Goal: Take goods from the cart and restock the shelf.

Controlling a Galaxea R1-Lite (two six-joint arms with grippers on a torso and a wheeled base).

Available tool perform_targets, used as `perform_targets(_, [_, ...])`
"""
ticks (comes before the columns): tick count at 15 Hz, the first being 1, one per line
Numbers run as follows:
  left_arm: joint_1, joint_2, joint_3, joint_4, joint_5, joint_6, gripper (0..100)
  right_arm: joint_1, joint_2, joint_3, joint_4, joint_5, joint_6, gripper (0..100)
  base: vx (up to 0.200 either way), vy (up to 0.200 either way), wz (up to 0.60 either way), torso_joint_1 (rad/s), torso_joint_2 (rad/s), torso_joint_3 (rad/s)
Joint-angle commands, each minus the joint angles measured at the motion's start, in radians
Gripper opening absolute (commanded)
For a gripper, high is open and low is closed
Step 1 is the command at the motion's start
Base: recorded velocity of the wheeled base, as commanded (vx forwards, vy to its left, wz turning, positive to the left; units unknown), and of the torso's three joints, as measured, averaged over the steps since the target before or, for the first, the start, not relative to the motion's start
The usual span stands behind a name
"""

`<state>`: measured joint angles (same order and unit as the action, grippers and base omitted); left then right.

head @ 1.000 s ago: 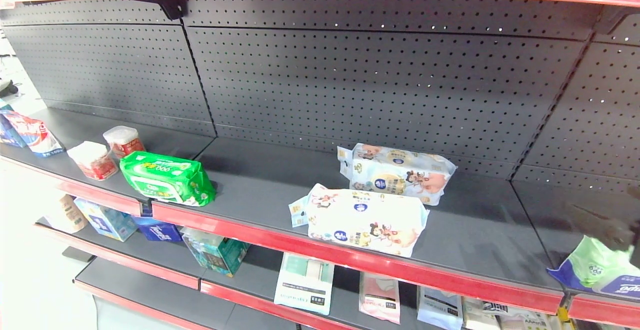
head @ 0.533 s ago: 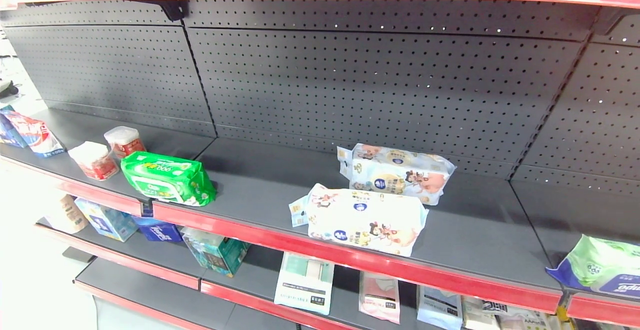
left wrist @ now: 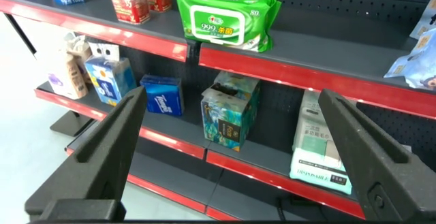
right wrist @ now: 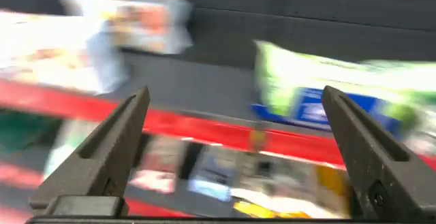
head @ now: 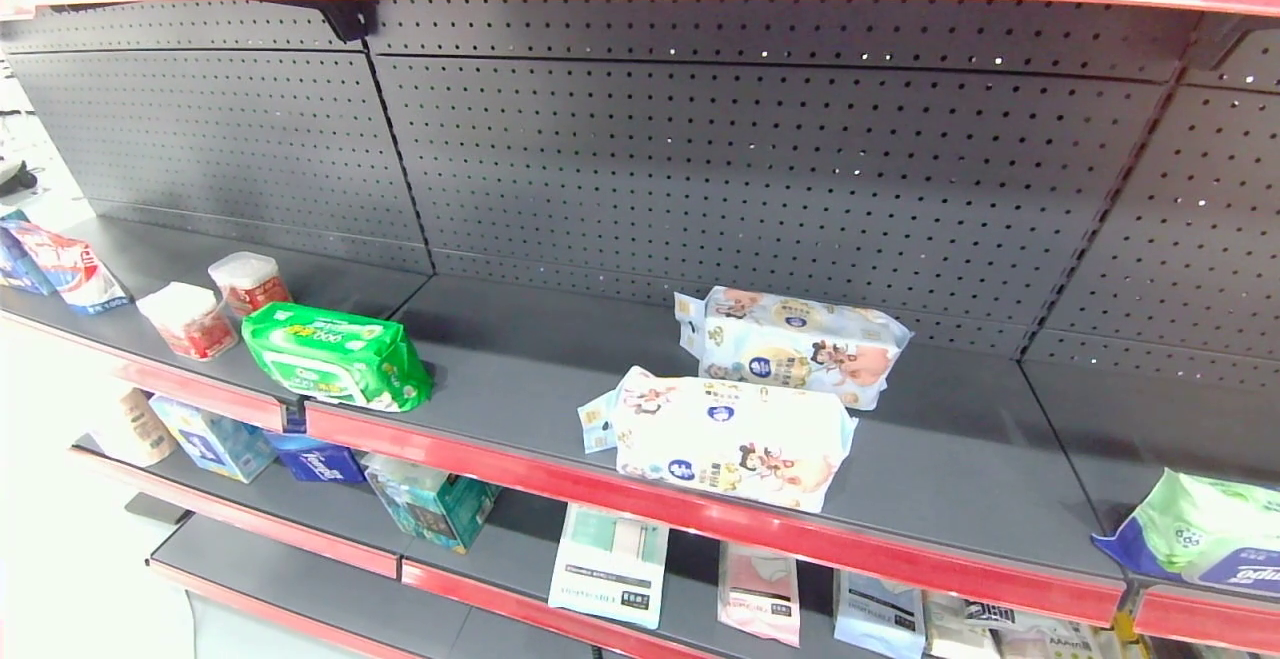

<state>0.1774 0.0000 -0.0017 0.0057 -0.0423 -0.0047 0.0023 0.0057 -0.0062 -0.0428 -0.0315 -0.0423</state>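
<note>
Right now, with every place told from the green wipes pack (head: 335,354):

- The green wipes pack lies flat at the front of the grey pegboard shelf (head: 700,524), its front corner over the red edge rail.
- Just beside it to the left stand 2 clear tubs with red labels, 1 nearer the front (head: 187,319) and 1 behind it (head: 249,282).
- Farther left of the pack, at the end of the same board, a red, white and blue bag (head: 65,269) leans.
- Well to the right of the pack lie 2 cartoon-printed packs: the front one (head: 735,439) rests near the rail, and the rear one (head: 795,344) sits just behind it, closer to the pegboard.
- Much farther right, a green-and-blue pack (head: 1205,534) rests at the board's front, partly cut by the picture edge.
- On the board below the pack a teal box (left wrist: 230,112) stands, with a blue box (left wrist: 163,94) to its left and a white pouch (left wrist: 320,142) to its right.
- The left gripper (left wrist: 231,99) hangs lower than the pack and out in front of the shelf, its jaws spread wide with nothing between them.
- The right gripper (right wrist: 235,94) is far to the right of the pack, facing the green-and-blue pack (right wrist: 327,81); its jaws are also wide apart and hold nothing.
</note>
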Motion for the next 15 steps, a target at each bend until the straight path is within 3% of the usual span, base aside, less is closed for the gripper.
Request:
perform_targets(1, [0.000,0.000,0.000,0.000,-0.001,0.002,100,-0.001,-0.004,0.006,0.021,0.045,0.016,100,0.000,0.000,0.00,0.000,0.00,0.000])
perform_targets(10, [0.000,0.000,0.000,0.000,0.001,0.002,100,-0.001,-0.004,0.003,0.049,0.044,0.039,100,0.000,0.000,0.00,0.000,0.00,0.000])
perform_targets(15, [0.000,0.000,0.000,0.000,0.001,0.002,100,-0.001,-0.006,0.003,0.047,0.045,0.053,100,0.000,0.000,-0.60,0.007,0.00,0.002])
